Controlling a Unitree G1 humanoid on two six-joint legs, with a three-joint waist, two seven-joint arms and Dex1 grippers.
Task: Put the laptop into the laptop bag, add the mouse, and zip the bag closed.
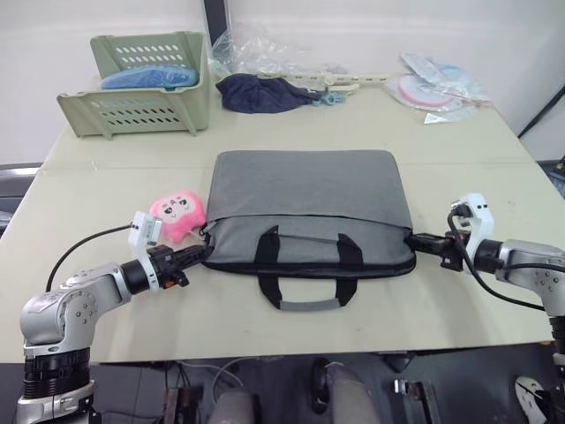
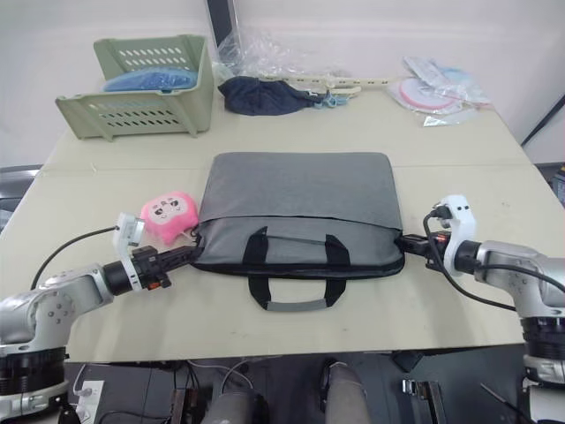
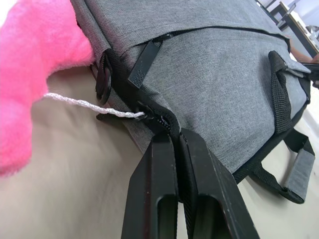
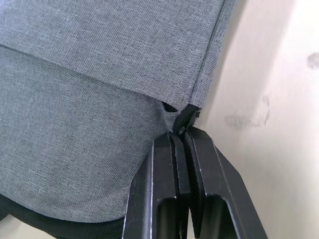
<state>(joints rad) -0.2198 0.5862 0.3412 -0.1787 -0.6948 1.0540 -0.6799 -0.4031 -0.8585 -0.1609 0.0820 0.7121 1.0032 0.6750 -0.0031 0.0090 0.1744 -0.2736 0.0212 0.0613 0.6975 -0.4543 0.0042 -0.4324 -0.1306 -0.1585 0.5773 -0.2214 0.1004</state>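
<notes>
Pale beige counter [image 1: 494, 150] stretches back to a white wall, with the laptop bag [image 1: 305, 199] lying flat in its middle, its two black strap handles [image 1: 305, 265] toward the robot. Along the bag's near long side the grey upper panel overlaps a lower one, and black trim runs round the near edge.

At the bag's left near corner the left hand [image 1: 196, 255] is clenched on the black trim; the left wrist view shows both fingers [image 3: 159, 184] pressed together on the edge beside the zipper, where a thin white cord [image 3: 89, 105] is tied. A pink plush toy [image 1: 178, 215] sits just beside that corner, touching the bag.

At the opposite corner the right hand [image 1: 413, 239] is likewise pinched tight on the bag's black corner, its fingers [image 4: 154, 189] together in the right wrist view.

Farther back stand a green slotted basket [image 1: 146, 110] with something blue in it, a dark blue cloth [image 1: 260, 93], clear plastic wrapping [image 1: 256, 49], and packets [image 1: 437, 84] at the far right.
</notes>
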